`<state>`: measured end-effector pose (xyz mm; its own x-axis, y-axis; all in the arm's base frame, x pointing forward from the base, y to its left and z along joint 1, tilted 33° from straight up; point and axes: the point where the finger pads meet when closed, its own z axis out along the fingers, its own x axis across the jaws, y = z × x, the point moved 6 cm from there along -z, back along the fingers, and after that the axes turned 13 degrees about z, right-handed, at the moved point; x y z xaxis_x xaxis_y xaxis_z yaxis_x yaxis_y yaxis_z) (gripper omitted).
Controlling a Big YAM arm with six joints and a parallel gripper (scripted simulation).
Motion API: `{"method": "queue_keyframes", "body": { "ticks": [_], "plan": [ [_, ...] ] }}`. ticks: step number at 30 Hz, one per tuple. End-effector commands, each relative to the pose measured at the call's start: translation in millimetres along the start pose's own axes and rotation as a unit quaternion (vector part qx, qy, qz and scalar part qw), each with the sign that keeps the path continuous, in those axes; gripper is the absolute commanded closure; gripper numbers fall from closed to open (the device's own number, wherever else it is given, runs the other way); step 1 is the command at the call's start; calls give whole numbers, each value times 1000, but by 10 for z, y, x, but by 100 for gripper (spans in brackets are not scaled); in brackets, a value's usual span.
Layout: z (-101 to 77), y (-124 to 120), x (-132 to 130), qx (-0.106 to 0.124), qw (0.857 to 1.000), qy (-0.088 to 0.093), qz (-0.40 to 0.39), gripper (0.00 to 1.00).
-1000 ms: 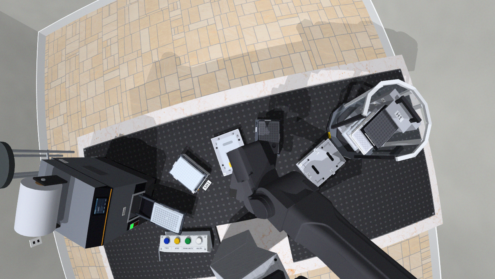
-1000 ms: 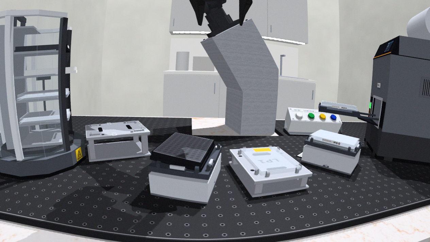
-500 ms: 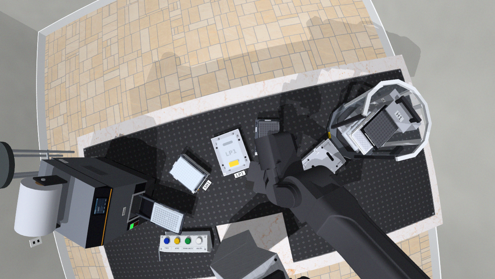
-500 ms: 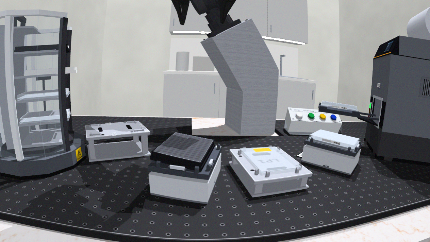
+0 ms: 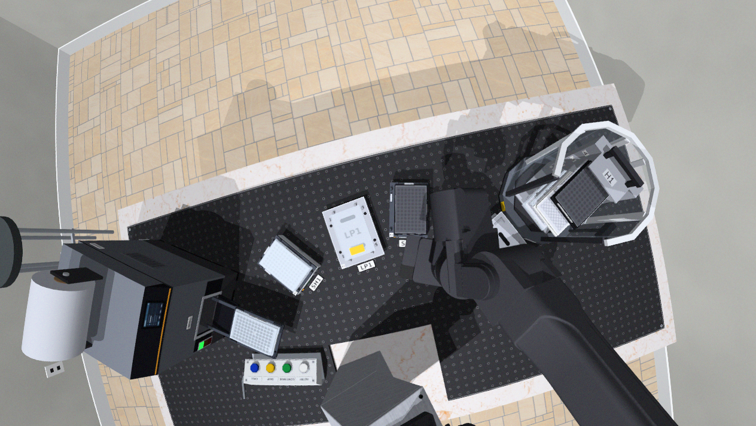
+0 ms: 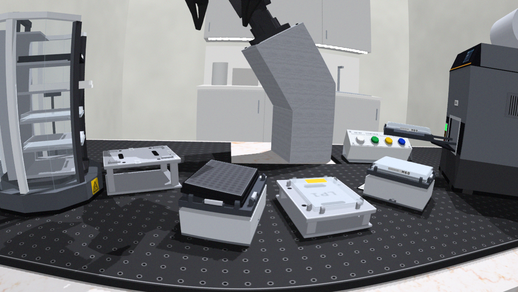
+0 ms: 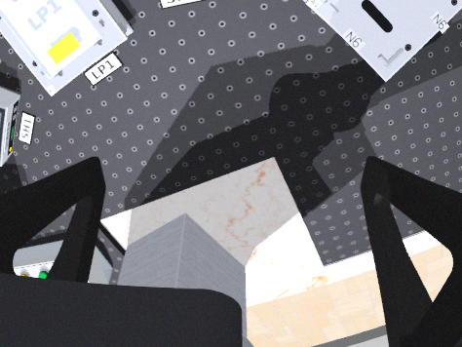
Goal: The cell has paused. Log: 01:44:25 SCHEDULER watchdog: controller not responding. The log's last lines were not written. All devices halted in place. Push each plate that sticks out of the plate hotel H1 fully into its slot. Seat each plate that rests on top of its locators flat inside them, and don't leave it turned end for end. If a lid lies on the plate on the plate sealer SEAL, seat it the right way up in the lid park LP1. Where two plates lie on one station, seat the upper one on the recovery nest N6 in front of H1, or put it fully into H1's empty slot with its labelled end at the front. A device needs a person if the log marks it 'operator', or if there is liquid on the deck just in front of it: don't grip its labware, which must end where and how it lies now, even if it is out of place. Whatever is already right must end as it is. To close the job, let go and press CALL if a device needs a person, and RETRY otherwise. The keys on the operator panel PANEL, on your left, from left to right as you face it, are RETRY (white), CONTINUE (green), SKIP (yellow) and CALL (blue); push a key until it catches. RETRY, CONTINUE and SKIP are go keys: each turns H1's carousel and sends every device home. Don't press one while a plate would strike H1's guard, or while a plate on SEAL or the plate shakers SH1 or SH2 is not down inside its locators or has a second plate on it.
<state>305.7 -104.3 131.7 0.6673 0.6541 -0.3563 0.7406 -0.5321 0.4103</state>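
Gripper [image 7: 230, 202] — fingers spread wide, nothing held, carried high above the deck between SH2 and nest N6 [image 7: 388, 4]. Dark plate [image 6: 221, 179] on shaker SH2 [image 6: 217, 221] sat tilted atop its locators in the exterior view — judged unseated, work outstanding. Hotel H1 [image 5: 653, 185]: from the top view, pale plates [image 5: 549, 214] seemed to jut toward the guard; not certain. Lid park LP1 [image 6: 326, 212] carried a clear lid and N6 carried nothing. SEAL's plate [image 6: 407, 128] and SH1's plate [image 6: 402, 170] looked level. Panel [image 6: 376, 150] untouched; little appeared done. Only the wrist view read the N6 label; only the exterior showed the tilt.
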Motion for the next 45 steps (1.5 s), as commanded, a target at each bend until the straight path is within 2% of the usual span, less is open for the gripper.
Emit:
{"method": "queue_keyframes", "body": {
  "ticks": [1, 7, 9, 10, 13, 24, 26, 27, 29, 37, 43, 44, 45],
  "plan": [
    [-123, 277, -106, -16, 999, 10, 46, 0],
    [-125, 342, -307, -15, 989, 10, 144, 0],
    [-125, 342, -307, -15, 989, 10, 144, 0],
    [-45, 326, -301, -4, 988, 4, 153, 0],
    [-127, 390, -438, -15, 978, 10, 209, 0],
    [-126, 526, -792, -17, 980, 8, 198, 0],
    [-126, 526, -792, -17, 980, 8, 198, 0],
    [-80, 524, -803, -11, 981, 5, 194, 0],
    [-137, 561, -895, -19, 980, 8, 198, 0],
    [-101, 650, -1137, -15, 981, 5, 195, 0],
    [-148, 703, -1288, -21, 980, 6, 197, 0],
    [-59, 706, -1279, -10, 981, 3, 192, 0],
    [-66, 717, -1315, -10, 981, 3, 192, 0]
  ]
}}
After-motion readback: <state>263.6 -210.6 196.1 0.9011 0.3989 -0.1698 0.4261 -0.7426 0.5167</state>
